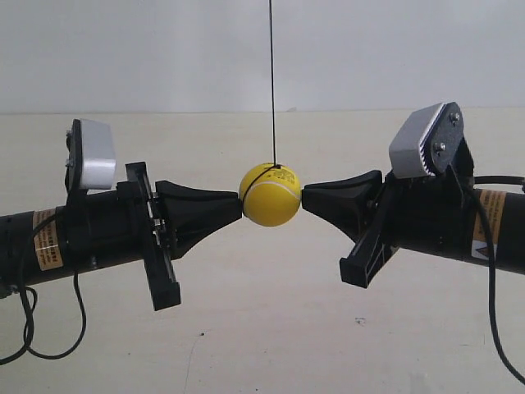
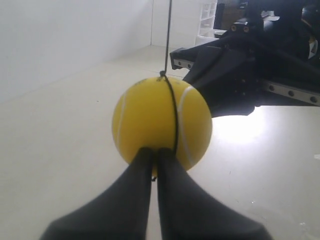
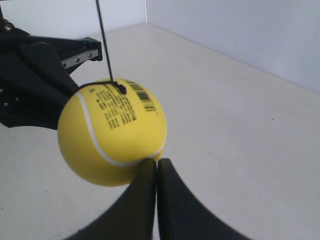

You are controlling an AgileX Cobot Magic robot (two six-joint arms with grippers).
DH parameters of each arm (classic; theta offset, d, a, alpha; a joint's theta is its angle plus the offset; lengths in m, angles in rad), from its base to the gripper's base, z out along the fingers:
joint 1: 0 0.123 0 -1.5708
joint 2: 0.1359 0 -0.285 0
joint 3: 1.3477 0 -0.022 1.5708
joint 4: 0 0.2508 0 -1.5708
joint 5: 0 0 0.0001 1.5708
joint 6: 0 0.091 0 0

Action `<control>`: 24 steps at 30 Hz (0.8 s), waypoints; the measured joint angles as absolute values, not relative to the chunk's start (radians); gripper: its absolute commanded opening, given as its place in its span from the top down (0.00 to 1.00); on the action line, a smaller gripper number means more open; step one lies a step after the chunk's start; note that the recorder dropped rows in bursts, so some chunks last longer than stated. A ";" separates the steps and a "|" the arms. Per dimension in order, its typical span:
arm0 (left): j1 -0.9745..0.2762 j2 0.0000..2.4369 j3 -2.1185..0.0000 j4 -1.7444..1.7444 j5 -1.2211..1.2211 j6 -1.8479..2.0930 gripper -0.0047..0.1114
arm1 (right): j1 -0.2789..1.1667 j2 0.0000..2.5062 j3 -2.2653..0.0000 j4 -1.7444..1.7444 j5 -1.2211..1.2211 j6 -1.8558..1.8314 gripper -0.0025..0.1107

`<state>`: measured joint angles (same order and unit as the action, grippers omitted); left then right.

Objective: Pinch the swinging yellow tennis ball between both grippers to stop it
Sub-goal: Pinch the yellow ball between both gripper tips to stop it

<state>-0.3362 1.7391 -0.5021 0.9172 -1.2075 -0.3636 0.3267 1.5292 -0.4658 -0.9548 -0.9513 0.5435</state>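
The yellow tennis ball (image 1: 269, 195) hangs on a thin black string (image 1: 272, 82) between two black arms. The gripper of the arm at the exterior view's left (image 1: 238, 207) touches one side of the ball with its wedge tip. From the opposite side, the gripper of the arm at the exterior view's right (image 1: 305, 197) touches it too. In the left wrist view the ball (image 2: 150, 120) rests against my left gripper (image 2: 158, 152), jaws shut together. In the right wrist view the ball (image 3: 110, 140), barcode showing, sits against my shut right gripper (image 3: 156, 162), slightly off to one side.
A pale bare surface (image 1: 271, 328) lies below the arms, with a white wall (image 1: 164, 49) behind. Black cables (image 1: 33, 328) droop from both arms. A white shelf unit (image 2: 207, 20) stands far back in the left wrist view.
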 measured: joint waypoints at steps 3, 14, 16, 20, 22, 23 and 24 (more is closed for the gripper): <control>-0.336 1.739 -0.502 0.925 -1.207 -0.364 0.92 | 0.327 1.529 -0.466 -0.955 -0.953 0.543 0.98; -0.336 1.739 -0.490 0.953 -1.206 -0.364 0.92 | 0.326 1.529 -0.466 -0.955 -0.971 0.543 0.98; -0.336 1.739 -0.490 0.952 -1.206 -0.364 0.92 | 0.326 1.529 -0.466 -0.955 -0.971 0.543 0.98; -0.336 1.739 -0.490 0.952 -1.206 -0.364 0.92 | 0.326 1.529 -0.466 -0.955 -0.971 0.543 0.98; -0.336 1.739 -0.490 0.952 -1.206 -0.361 0.92 | 0.326 1.529 -0.466 -0.955 -0.971 0.543 0.98; -0.336 1.739 -0.490 0.952 -1.206 -0.359 0.92 | 0.326 1.529 -0.466 -0.955 -0.971 0.543 0.98; -0.336 1.739 -0.490 0.945 -1.206 -0.354 0.92 | 0.326 1.529 -0.466 -0.955 -0.971 0.543 0.98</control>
